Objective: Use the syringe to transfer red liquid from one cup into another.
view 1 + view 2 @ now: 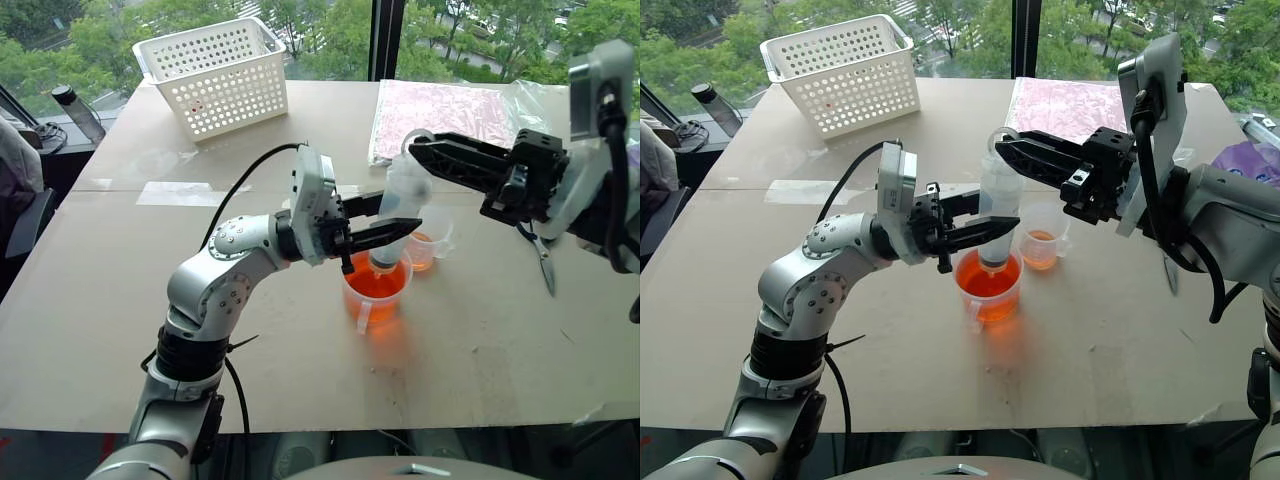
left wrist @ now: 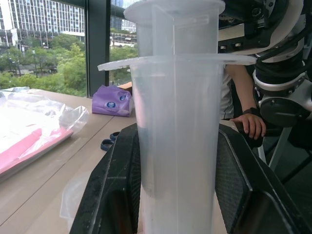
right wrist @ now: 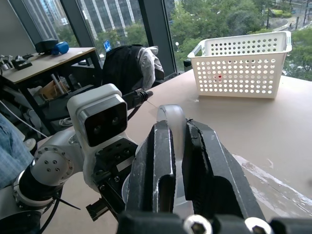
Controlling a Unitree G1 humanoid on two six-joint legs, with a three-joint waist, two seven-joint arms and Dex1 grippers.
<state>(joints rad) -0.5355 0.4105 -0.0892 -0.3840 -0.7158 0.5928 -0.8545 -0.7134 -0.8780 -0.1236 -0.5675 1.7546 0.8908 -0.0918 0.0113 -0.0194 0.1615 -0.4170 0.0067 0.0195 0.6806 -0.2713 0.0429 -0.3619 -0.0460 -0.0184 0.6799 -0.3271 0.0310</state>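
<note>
Currently the left end effector (image 1: 1002,226) clamps the syringe (image 1: 998,205) barrel upright, tip over the handled cup (image 1: 989,284), while the right end effector (image 1: 1008,148) pinches the plunger ring; next, pulling the plunger should draw red liquid (image 1: 987,280).

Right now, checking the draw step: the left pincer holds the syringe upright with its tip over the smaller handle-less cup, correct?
Not quite: the left pincer holds the syringe upright, but its tip is over the larger handled cup of red liquid, as the right eye view shows.
</note>
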